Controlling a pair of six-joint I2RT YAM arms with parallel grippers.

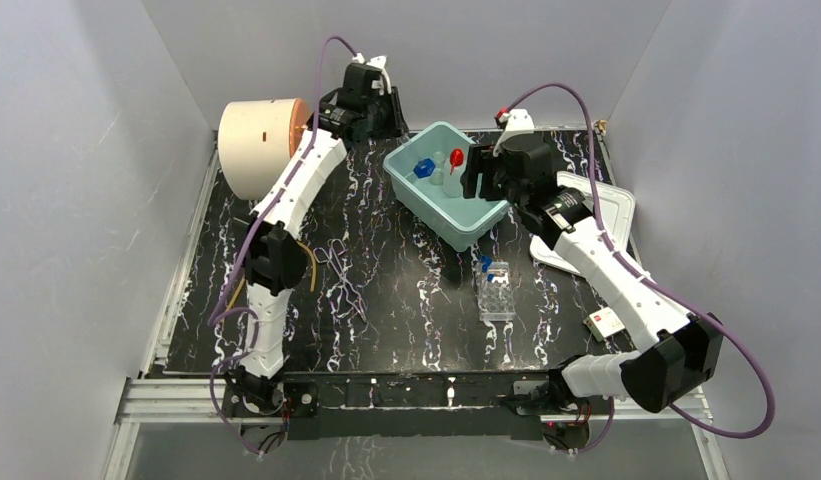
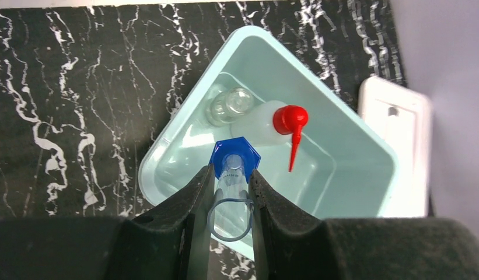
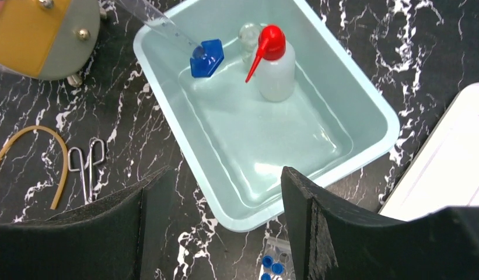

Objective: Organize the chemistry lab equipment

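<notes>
Left end effector (image 2: 231,174) grips blue-based cylinder (image 2: 235,156); right end effector (image 3: 225,174) gapes.

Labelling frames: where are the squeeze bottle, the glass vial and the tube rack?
squeeze bottle (image 3: 278,79), right wrist view, on its white body.
glass vial (image 2: 228,106), left wrist view, on its clear side.
tube rack (image 1: 497,295), top external view, on its clear top.

Table (image 1: 386,300) is black with white marble-ish veins all over. The tub (image 1: 466,222) on it is pale mint. Inside, the squeeze bottle (image 3: 276,67) is milky white with a bright red nozzle, and the cylinder (image 2: 234,166) is clear with a deep blue base. Far left, the drum (image 1: 258,140) is cream with an orange face. Tubing (image 3: 60,182) looks yellowish, lid (image 1: 601,215) on the right is plain white.
</notes>
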